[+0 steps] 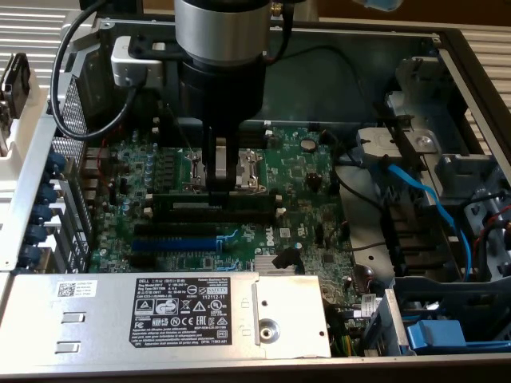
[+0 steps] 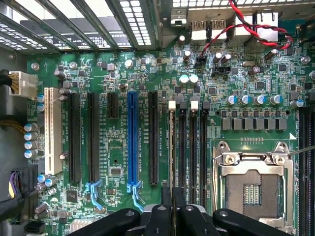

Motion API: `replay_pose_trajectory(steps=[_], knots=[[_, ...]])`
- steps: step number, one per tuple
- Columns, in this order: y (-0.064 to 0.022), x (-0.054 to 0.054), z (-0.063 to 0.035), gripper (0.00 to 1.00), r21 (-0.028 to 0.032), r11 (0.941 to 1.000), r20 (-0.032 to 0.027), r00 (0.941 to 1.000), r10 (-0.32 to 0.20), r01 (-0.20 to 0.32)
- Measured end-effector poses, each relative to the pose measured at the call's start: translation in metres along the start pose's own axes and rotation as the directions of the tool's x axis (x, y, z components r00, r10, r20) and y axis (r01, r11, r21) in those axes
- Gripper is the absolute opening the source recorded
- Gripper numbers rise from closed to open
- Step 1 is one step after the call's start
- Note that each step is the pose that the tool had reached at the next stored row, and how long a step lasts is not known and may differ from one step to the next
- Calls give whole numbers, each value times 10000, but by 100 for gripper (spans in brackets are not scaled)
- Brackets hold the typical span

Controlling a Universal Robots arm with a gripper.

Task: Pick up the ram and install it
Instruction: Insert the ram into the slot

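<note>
The ram is a long dark-green stick standing on edge across the green motherboard, level with the black memory slots. My gripper comes straight down onto its middle, with the fingers closed on the stick. In the wrist view the ram appears edge-on as a thin pale line over the outermost of the black memory slots. My gripper pinches it between two black fingers. I cannot tell how deep the stick sits in the slot.
A blue expansion slot lies parallel to the memory slots. The metal CPU socket sits on their other side. A silver power supply borders the board in front. Blue cables and a drive cage stand at the exterior view's right.
</note>
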State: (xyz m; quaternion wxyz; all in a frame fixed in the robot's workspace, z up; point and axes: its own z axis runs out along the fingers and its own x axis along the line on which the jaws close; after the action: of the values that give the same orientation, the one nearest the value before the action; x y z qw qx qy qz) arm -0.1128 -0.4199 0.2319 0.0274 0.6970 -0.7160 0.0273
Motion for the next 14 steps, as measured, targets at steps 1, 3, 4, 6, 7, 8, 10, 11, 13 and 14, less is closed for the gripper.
replay_pose_trajectory(steps=[1, 3, 4, 6, 7, 8, 10, 11, 13, 14], knots=[[0, 0, 0, 13, 0, 10000, 1, 10000, 0, 0], [0, 0, 0, 13, 0, 10000, 1, 10000, 0, 0], [0, 0, 0, 13, 0, 10000, 0, 10000, 0, 0], [0, 0, -10, 13, 1, 10000, 2, 10000, 0, 0], [0, 2, -25, 13, 1, 10000, 2, 10000, 1, -1], [0, 2, -36, 13, 0, 10000, 2, 10000, 1, -1], [0, 3, -40, 13, 2, 10000, 3, 10000, 0, 0], [0, 3, -40, 13, 1, 10000, 2, 10000, 0, 0], [-2, 3, -41, 13, 1, 10000, 2, 10000, -1, 1], [-3, 3, -41, 13, 0, 10000, 0, 10000, 0, 0]])
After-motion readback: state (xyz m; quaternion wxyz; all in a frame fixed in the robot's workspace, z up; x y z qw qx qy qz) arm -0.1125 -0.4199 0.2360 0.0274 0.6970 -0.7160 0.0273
